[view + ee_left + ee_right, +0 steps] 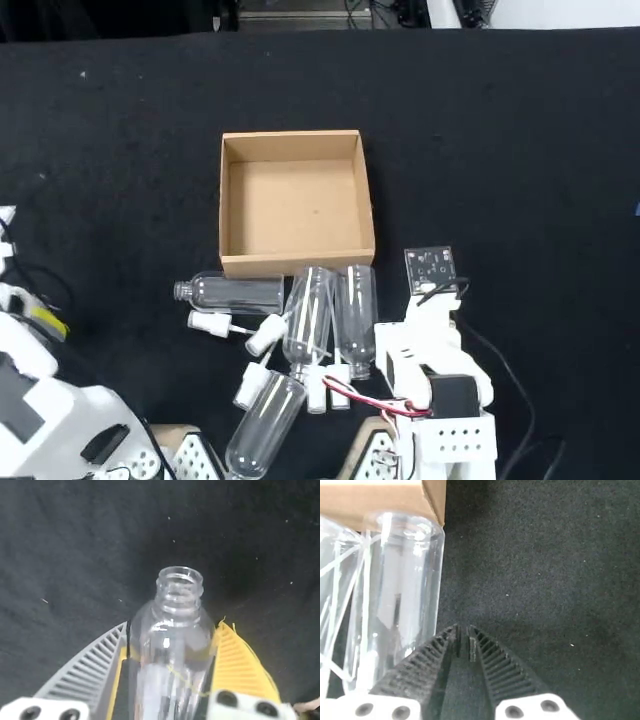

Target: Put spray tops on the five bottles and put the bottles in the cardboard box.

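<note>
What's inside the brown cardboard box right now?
The open square brown cardboard box shows just its bare floor and inner walls. The clear plastic bottles lie outside, beside it. Nothing covers its inside.

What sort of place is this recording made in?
Probably a robotics lab or workshop bench: a table draped in black cloth, a white desktop arm with exposed wiring, and cables trailing past the far edge.

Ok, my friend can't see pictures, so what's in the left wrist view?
The left gripper holds a clear bottle between its grey finger and its yellow one. The bottle's neck is open, with nothing screwed onto it. Behind it is the black table.
</note>
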Tool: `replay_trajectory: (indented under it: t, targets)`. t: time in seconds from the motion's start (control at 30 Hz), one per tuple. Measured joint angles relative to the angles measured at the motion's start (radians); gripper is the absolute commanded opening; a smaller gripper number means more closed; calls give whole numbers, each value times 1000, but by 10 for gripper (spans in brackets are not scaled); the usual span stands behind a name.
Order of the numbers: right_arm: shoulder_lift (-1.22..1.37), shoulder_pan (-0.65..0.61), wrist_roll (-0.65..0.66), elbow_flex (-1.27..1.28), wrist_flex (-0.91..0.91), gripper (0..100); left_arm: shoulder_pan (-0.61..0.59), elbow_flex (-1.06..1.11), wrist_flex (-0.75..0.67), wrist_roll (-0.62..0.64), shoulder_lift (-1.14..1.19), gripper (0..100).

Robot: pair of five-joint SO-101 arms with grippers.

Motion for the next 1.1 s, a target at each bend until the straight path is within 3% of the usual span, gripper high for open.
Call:
replay_trajectory:
  t: [0.3,0.77,1.0,1.1]
  targets:
    - [0,0,0,0,0,11,6,-84,31,-169,120,332]
    - [0,0,0,0,0,11,83,-141,31,-181,222,331]
    - [0,0,0,0,0,11,74,-140,31,-181,222,145]
    - [0,0,0,0,-6,11,63,-117,31,-187,222,110]
